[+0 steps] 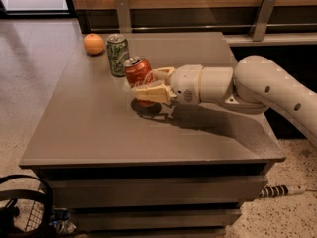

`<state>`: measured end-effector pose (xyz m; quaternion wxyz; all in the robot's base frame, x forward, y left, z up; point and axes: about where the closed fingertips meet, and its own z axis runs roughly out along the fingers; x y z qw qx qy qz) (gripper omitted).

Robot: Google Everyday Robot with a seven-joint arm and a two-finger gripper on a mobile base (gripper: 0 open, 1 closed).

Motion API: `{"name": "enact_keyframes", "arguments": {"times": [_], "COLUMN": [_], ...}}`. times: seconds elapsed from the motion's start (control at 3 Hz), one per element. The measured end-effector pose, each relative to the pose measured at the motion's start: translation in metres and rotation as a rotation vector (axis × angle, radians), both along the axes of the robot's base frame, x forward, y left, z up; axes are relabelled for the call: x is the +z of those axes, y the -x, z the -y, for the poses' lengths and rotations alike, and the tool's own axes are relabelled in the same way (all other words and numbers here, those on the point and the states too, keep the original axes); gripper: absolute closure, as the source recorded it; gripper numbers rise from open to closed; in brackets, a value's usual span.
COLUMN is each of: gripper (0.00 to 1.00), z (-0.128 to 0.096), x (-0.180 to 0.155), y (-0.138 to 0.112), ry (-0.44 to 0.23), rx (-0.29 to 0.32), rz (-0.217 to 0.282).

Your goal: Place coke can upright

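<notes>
The red coke can (138, 74) stands nearly upright on the grey table (99, 128), leaning slightly left, its base on or just above the surface. My gripper (151, 84) reaches in from the right on a white arm, and its cream fingers (150, 93) are shut around the can's right side. The green patterned can (117, 54) stands upright just behind and left of the coke can, a small gap apart.
An orange (93, 43) lies at the table's far left corner. A dark counter with metal brackets (261, 15) runs behind the table. A black wire basket (22, 212) sits on the floor at front left.
</notes>
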<state>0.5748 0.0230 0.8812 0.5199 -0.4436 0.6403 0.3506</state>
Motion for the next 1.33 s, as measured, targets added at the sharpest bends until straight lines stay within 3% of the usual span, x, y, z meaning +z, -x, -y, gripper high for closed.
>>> {"name": "enact_keyframes", "arguments": {"times": [0.67,1.33], "gripper": [1.00,1.00], "z": [0.003,0.023], "x": [-0.001,-0.003], "y": [0.000,0.007], "ry": [-0.068,-0.101], "rx": [-0.009,-0.074], "rz": [0.007,0.034]}}
